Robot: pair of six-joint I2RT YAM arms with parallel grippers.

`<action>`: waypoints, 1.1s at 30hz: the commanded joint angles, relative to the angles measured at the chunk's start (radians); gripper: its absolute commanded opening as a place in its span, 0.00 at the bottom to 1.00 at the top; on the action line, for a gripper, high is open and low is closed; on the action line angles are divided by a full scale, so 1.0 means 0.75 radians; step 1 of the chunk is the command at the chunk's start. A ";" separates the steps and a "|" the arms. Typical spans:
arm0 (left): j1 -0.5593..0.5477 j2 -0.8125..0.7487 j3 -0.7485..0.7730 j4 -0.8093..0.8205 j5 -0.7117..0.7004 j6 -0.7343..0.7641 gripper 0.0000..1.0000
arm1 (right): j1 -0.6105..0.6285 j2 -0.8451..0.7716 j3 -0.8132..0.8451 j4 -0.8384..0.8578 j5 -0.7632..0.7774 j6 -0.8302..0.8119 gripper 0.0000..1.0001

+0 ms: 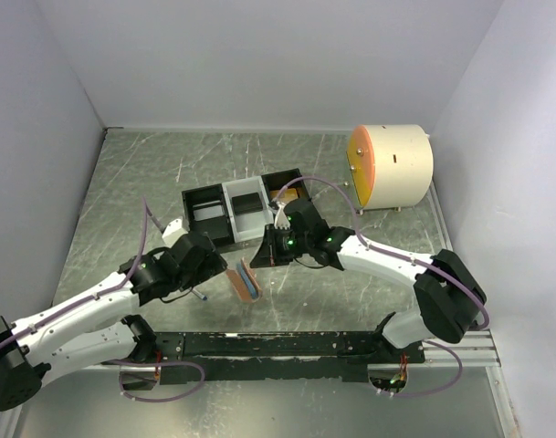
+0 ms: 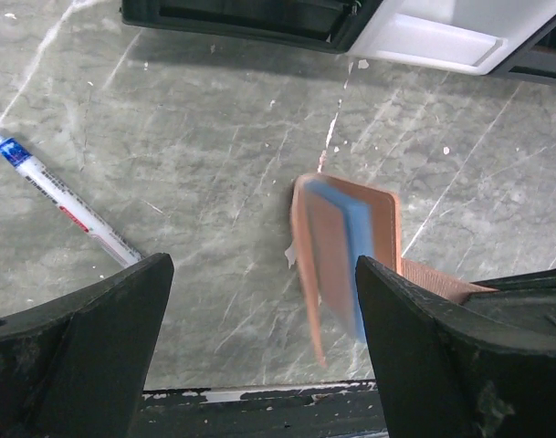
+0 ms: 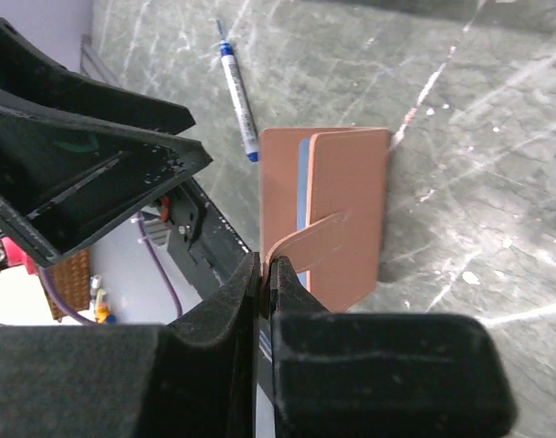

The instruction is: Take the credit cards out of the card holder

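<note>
Tab [image 3: 305, 239] of card holder [image 3: 343, 196] is pinched by right end effector [image 3: 264, 265], left end effector [image 2: 261, 269] spread wide.

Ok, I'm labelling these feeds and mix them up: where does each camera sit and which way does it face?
Top: above and behind the arms, looking down on the table; both arms show.
Left wrist: on that wrist, facing down past the open left gripper at the wallet, pen and tray.
Right wrist: on that wrist, looking along the right gripper shut on the wallet's tab.
Shared: all see the wallet; both wrists see the pen.
</note>
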 commanded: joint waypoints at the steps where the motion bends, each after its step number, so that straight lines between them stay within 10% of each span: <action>1: -0.007 -0.026 0.052 -0.074 -0.053 -0.032 0.93 | 0.017 0.016 0.005 0.099 -0.087 0.037 0.00; 33: 0.010 0.444 0.001 -0.044 0.186 -0.115 0.91 | -0.137 -0.162 -0.293 -0.212 0.397 0.042 0.00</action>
